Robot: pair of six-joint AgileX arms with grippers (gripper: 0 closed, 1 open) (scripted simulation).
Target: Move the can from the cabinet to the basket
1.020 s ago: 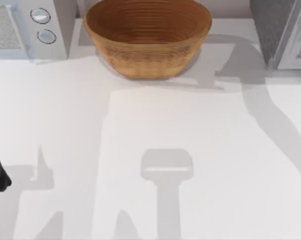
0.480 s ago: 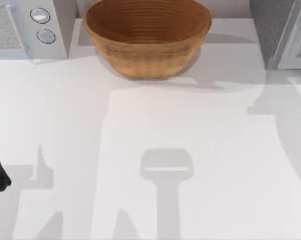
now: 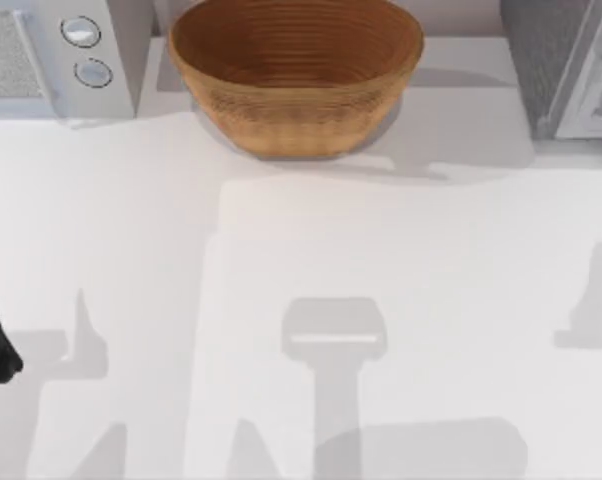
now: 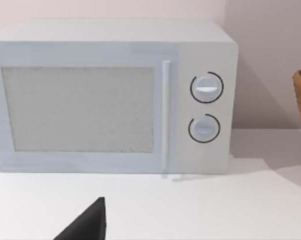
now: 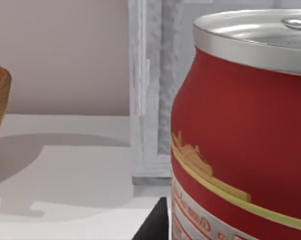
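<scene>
From above, the basket [image 3: 295, 75] sits at the far centre of the table [image 3: 281, 260], the cabinet [image 3: 566, 65] at far right; the arm's shadow has slid nearer since the earlier frame. The left wrist view faces the white microwave [image 4: 110, 97]. The right wrist view has the upright can [image 5: 243, 130] close against the camera, seemingly carried, basket to its left; the right gripper's grip cannot be told.

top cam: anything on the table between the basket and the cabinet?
Nothing: in the top view, bare white table with only shadow separates the basket from the cabinet.
</scene>
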